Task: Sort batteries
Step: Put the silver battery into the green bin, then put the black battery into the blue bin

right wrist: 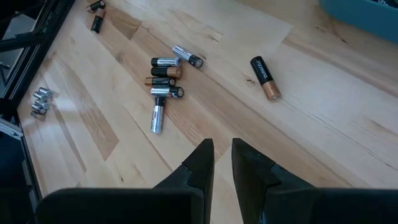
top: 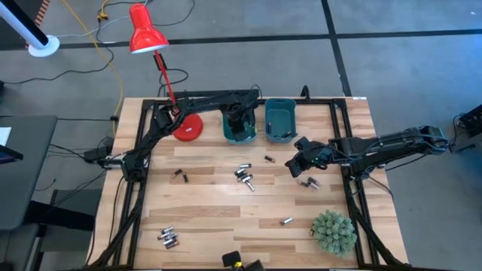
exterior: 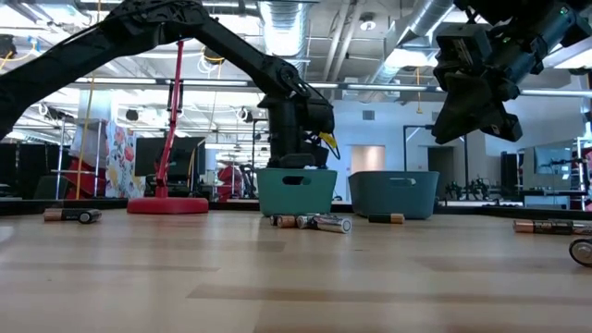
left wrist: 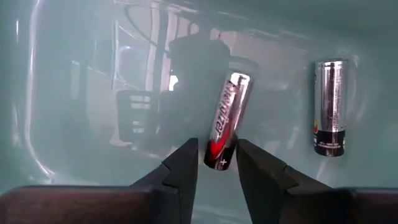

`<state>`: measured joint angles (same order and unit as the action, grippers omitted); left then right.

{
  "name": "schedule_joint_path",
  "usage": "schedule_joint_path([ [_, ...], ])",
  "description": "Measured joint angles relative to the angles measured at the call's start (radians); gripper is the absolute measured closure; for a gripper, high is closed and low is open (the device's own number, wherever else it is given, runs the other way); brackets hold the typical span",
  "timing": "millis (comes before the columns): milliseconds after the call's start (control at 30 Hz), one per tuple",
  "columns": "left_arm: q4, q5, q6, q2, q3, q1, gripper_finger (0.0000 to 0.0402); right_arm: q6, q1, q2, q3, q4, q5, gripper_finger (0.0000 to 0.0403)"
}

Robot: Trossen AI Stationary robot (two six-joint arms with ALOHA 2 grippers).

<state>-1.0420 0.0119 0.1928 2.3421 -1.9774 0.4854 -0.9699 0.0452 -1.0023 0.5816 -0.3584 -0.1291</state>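
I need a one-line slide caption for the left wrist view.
Inside a teal bin, the left gripper jaws flank a silver battery; another battery lies nearby.

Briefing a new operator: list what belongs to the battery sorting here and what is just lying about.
Job:
- batteries loose on the table
- silver battery at the left gripper, inside the left bin
- right bin

Lying about:
- red lamp
- green plant

Grey floor (top: 392, 60) dark-seamed; exposed ceiling ducts (exterior: 287, 23); red desk lamp (top: 145, 31).
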Motion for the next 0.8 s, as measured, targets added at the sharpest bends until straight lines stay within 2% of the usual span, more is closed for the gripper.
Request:
schedule_joint_path([
  [300,-0.073,0.018,0.004,0.0,-0.044,0.0,0.0271,0.002,0.0,0.0,0.0,0.0,0.0,0.0328],
  [600,-0.188,0.018,-0.038,-0.002,-0.242,0.0,0.027,0.002,0.0,0.0,0.0,0.0,0.0,0.0328],
  [800,-0.357,0.016,-0.12,-0.007,-0.381,-0.009,0.027,0.001,0.0,0.0,0.0,0.001,0.0,0.0328],
])
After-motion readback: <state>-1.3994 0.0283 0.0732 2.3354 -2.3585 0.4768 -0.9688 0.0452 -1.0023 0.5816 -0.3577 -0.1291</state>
